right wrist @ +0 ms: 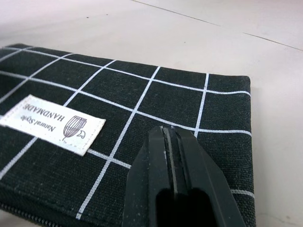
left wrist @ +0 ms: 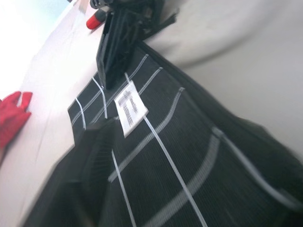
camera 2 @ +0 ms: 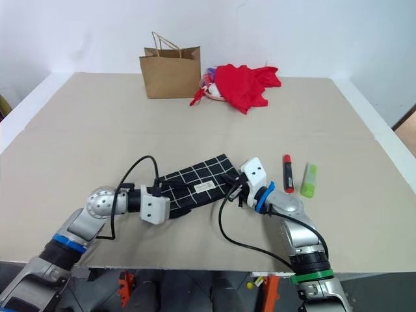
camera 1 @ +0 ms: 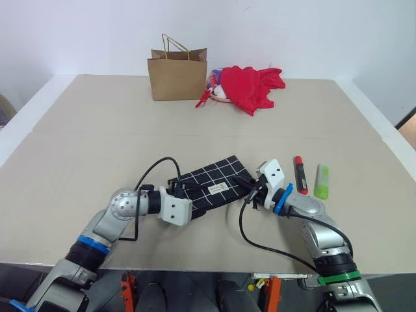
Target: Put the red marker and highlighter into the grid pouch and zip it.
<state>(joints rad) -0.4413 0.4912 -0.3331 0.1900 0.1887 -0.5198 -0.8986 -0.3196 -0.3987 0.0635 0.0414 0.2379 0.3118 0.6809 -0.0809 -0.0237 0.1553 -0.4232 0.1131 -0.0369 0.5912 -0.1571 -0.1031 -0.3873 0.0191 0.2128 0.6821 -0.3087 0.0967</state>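
The grid pouch, black with white lines and a small white label, lies flat near the table's front, its zipper along the near edge. My left gripper is at the pouch's left end, with the fabric close in front of it in the left wrist view. My right gripper is shut, with its tips over the pouch's right end and nothing visible between them. The red marker and the light-green highlighter lie side by side on the table just right of the right gripper.
A brown paper bag stands at the back of the table. A heap of red cloth lies to its right. The beige table has bare room on both sides. Black cables loop from both wrists.
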